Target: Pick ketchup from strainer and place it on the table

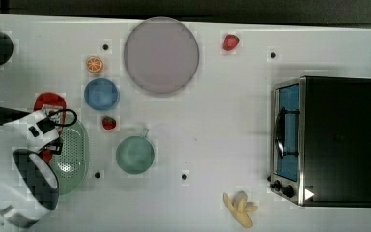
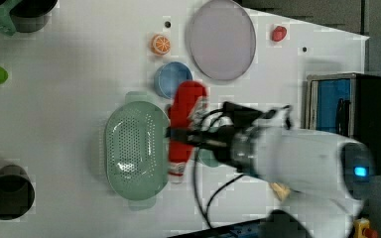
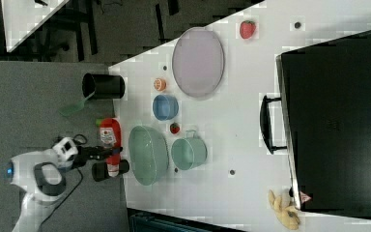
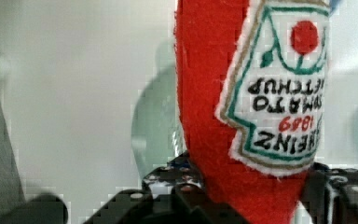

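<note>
Between jaws: ketchup (image 4: pixel 214 116), pinched around its middle
Beside ketchup: strainer (image 2: pixel 134 148), on the counter (image 2: pixel 69 114)

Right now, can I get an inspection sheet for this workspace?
Surface: white table, black dots.
Job's things: ketchup held by the hand, lifted out of the strainer, which is empty.
Clutter: plate, blue bowl, green cup, orange slice, two strawberries, banana, oven.
Hand: shut on ketchup.
Cables: black cable looping off the arm.
Surroundings: dark cup at the table's edge.
</note>
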